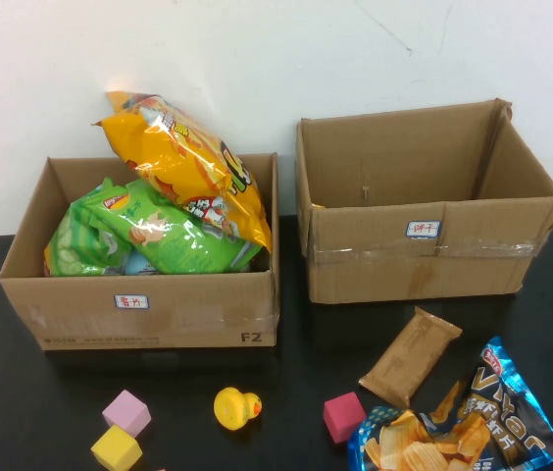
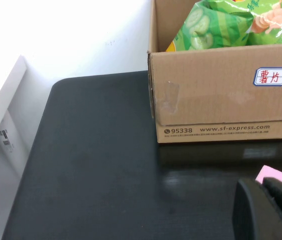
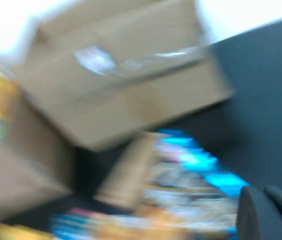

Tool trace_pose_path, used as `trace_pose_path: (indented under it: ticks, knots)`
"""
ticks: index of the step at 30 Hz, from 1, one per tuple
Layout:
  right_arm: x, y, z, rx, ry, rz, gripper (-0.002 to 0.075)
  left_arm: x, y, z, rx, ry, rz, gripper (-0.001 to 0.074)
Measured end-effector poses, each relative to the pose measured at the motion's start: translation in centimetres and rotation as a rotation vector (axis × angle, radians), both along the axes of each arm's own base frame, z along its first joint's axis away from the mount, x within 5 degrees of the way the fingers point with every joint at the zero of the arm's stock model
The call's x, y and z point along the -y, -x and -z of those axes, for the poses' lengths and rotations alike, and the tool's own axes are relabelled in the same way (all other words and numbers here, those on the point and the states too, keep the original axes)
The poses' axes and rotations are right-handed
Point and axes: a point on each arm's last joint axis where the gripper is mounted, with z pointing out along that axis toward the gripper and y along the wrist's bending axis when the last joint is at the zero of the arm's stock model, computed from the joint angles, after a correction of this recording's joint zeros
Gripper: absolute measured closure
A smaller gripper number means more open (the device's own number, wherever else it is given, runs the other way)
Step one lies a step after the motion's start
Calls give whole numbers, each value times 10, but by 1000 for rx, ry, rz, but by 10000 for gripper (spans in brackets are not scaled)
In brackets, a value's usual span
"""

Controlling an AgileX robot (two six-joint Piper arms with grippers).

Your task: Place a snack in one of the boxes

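Observation:
A brown snack packet [image 1: 411, 356] and a blue chips bag [image 1: 463, 427] lie on the black table in front of the right box [image 1: 424, 260], which looks empty. The left box [image 1: 149, 314] holds a yellow chips bag [image 1: 183, 157] and a green bag [image 1: 159, 231]. Neither gripper shows in the high view. My left gripper [image 2: 262, 184] is shut and empty, held back short of the things at the table's front, with a pink cube [image 2: 275, 176] some way beyond its fingers. My right gripper [image 3: 263, 192] looks shut and empty, close to the blue bag [image 3: 196, 180] and the brown packet [image 3: 128, 170].
A pink cube [image 1: 125, 411], a yellow cube [image 1: 116, 449], a yellow toy duck [image 1: 236, 407] and a magenta cube [image 1: 343, 416] lie along the table's front. A white wall stands behind the boxes. The table's left edge shows in the left wrist view.

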Motion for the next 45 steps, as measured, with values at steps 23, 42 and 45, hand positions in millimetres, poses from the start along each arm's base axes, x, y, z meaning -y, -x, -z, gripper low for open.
trace_pose_path:
  ticks: [23,42,45]
  knots:
    - [-22,5,-117,283,493,-377,727,0,0,0,0,0,0,736]
    - [-38,-141,-153,-365,821,-1063,698,0,0,0,0,0,0,736]
    - [-68,-164,-134,-443,844,-1243,547,0,0,0,0,0,0,736]
